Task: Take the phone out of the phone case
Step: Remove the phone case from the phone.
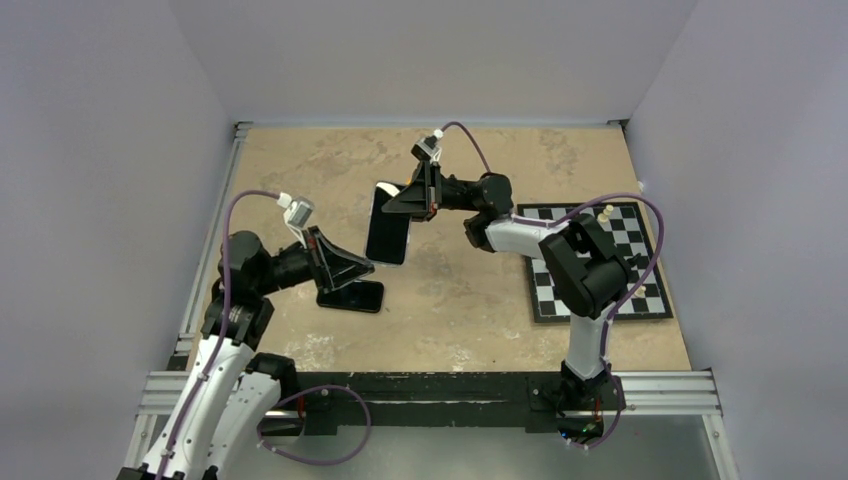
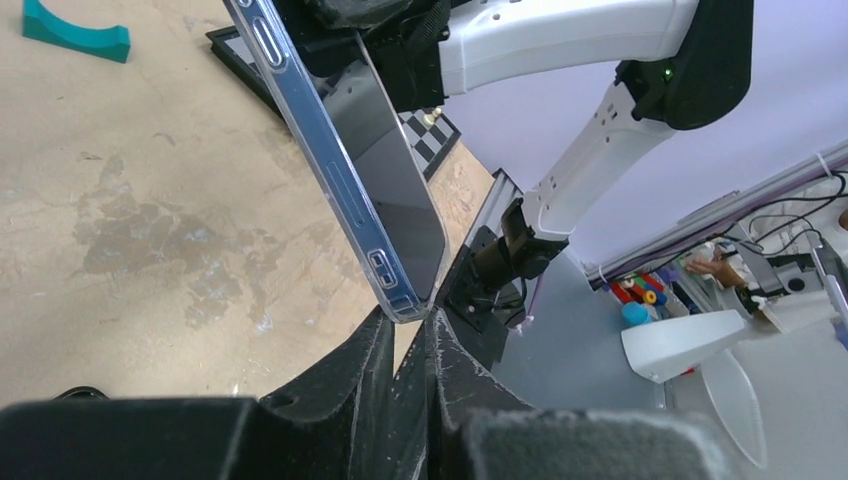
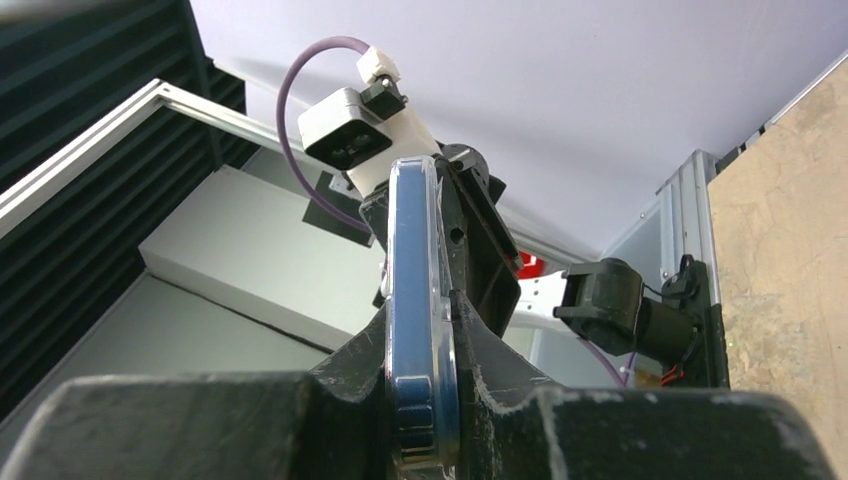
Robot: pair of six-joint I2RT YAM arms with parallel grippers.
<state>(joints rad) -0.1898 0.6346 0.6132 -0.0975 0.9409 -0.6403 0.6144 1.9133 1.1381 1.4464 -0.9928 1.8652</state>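
Both closed: right pincer [image 3: 425, 340] clamped the phone case [image 2: 340, 190], left pincer [image 2: 422, 335] perhaps nipped its corner. Peeling that corner slowly seemed wisest.

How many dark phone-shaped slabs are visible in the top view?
2. The held slab is clamped in the right hand, its lower corner at the left hand. The flat slab lies on the table beneath the left hand.

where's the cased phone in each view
top external: cased phone centre, raised off the table.
left wrist: cased phone upper middle, slanting down.
right wrist: cased phone centre, edge-on.
shared landmark: table, left side in left wrist, right edge in right wrist.
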